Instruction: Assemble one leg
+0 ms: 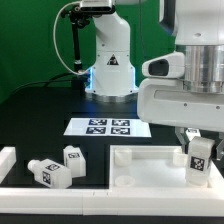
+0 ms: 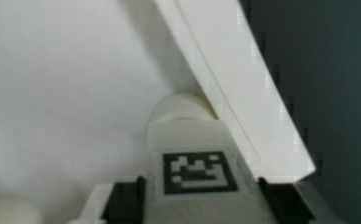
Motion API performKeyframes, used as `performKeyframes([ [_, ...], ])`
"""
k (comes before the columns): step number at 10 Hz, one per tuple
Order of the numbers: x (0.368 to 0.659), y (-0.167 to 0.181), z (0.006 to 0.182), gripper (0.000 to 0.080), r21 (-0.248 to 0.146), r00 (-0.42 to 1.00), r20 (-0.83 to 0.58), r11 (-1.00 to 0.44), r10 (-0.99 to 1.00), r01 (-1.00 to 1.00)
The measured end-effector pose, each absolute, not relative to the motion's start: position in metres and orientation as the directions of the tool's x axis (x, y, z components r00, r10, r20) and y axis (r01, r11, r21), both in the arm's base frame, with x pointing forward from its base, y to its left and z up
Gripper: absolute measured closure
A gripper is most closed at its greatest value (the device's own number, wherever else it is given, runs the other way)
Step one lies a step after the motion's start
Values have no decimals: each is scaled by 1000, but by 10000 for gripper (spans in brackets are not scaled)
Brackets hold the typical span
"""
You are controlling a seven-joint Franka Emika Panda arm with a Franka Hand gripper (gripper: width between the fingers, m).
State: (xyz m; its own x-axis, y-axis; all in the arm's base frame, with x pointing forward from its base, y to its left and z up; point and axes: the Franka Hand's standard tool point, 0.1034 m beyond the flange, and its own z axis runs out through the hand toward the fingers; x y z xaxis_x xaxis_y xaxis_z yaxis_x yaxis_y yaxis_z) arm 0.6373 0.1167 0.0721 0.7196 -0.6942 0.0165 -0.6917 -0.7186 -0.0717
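Now the two-finger gripper (image 1: 199, 143) is clamped on a chunky white plastic leg (image 1: 199, 160) bearing a black-and-white tag, held upright between its fingers. Directly beneath it lies the large white square panel (image 1: 150, 168), the leg's tip beside the raised rim (image 2: 248, 90).

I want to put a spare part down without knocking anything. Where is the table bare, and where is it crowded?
Bare dark table lies between the marker board and the panel, and around the robot base. Crowded: the two loose legs at the exterior view's left, and the panel's right corner, where the hand holds the leg.
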Motion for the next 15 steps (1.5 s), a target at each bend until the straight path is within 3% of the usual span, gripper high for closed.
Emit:
performKeyframes([
  [2, 639, 116, 71, 511, -97, 468, -15, -464, -884, -880],
  [5, 639, 117, 70, 511, -129, 54, -86, -42, -995, -991],
  [6, 639, 118, 70, 511, -128, 56, -86, -44, -995, -991],
  [7, 639, 118, 70, 511, -129, 74, -84, -63, -994, -990],
  [8, 639, 117, 69, 429, -132, 123, -73, -112, -990, -985],
  [9, 639, 112, 67, 293, -140, 357, -31, -349, -934, -927],
  [10, 637, 111, 66, 293, -133, 536, -6, -531, -844, -837],
  [11, 634, 113, 65, 180, -116, 636, 3, -632, -772, -766],
  [15, 635, 110, 66, 151, -103, 794, 40, -793, -607, -601],
])
